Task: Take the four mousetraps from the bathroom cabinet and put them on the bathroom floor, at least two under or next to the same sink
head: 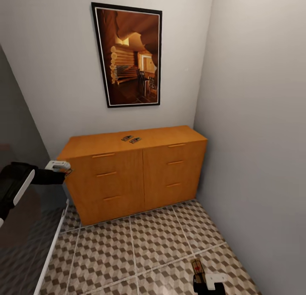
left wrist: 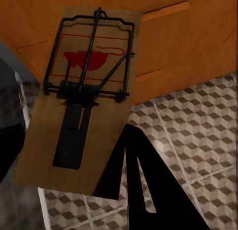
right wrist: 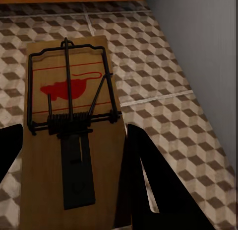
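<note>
Left arm: black, reaching level toward the orange-brown wooden cabinet's (head: 136,172) left end; left gripper (head: 63,167) clasps a flat wooden mousetrap (left wrist: 82,98), its long axis along the fingers
Right gripper (head: 208,282): low over the cube-patterned tiled floor (head: 127,248); grips a second wooden mousetrap (right wrist: 72,130), lengthwise
Cabinet top: two small mousetraps (head: 131,139) near the middle

Framed pic (head: 127,55) of log cabin interior on grey wall (head: 255,95), dark panel (head: 21,129) at left
</note>
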Controlling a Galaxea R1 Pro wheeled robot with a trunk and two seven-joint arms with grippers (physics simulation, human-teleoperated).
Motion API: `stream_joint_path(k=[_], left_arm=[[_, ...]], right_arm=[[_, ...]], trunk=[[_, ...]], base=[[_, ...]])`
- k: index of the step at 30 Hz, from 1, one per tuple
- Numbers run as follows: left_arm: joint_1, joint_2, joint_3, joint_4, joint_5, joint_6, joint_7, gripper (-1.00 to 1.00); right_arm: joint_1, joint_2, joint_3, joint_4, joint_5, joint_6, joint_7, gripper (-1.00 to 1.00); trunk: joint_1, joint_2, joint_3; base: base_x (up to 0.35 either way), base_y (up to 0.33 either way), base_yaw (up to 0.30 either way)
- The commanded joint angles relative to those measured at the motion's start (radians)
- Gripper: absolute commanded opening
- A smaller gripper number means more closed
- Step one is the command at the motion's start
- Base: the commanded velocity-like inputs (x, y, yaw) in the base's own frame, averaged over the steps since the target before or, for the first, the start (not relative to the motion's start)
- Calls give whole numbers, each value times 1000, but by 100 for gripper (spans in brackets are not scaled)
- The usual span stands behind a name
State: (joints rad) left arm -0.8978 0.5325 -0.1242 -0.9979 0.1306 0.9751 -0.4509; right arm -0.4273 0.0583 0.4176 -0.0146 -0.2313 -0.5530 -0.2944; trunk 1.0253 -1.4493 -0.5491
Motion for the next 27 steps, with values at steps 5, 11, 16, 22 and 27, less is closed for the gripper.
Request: stream_joint_path(k=[5, 11, 16, 22, 27], left_arm=[[0, -25, -6, 61, 6, -1, 3, -100], [3, -50, -42, 159, 6, -98, 4, -100], [6, -80, -113, 362, 7, -252, 4, -100], [7, -164, -124, 842, 7, -666, 5, -100], [18, -205, -123, 1049, 10, -908, 8, -100]], right_arm=[[-1, 0, 9, 1, -11, -4, -1, -100], [-1, 1, 9, 0, -11, -4, -2, -100], [-1, 6, 9, -1, -11, -4, -4, -100], [-1, 6, 9, -2, -11, -5, -6, -100], [-1, 4, 9, -2, -11, -5, -6, -100]], trunk=[[0, -1, -1], [0, -1, -1], [0, -1, -1], [0, -1, -1], [0, -1, -1]], base=[[-43, -35, 0], [-4, -3, 0], [0, 0, 0], [0, 0, 0], [0, 0, 0]])
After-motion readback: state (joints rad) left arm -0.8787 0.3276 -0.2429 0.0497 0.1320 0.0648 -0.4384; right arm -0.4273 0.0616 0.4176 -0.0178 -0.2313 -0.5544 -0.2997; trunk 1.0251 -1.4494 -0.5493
